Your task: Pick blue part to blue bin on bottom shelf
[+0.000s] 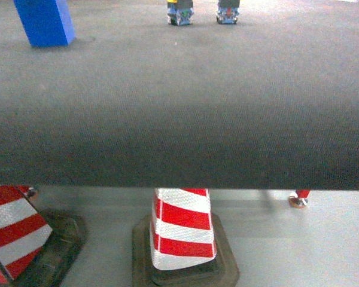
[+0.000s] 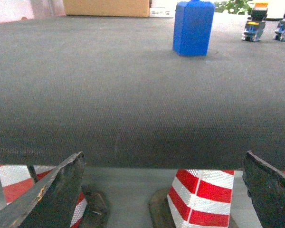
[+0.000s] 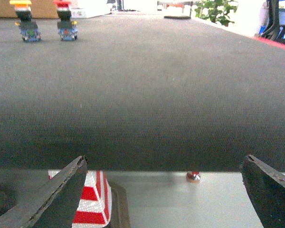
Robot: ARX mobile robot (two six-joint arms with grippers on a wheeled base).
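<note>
Head view showed a dark grey fabric-covered worktop (image 1: pixel 179 107) with the blue part, a chunky blue plastic block (image 1: pixel 45 23), standing upright at the far left corner. Two small button-switch components (image 1: pixel 203 12) sat well apart from it along the far edge. Red-and-white striped traffic cones (image 1: pixel 182 230) stood on the floor below the near edge, probably marking off the work area. Both the left fingers (image 2: pixel 161 190) and right fingers (image 3: pixel 164 190) were spread wide and empty, hanging back off the near edge, so I'd say nothing was picked yet. Couldn't see the blue bin or bottom shelf anywhere.
</note>
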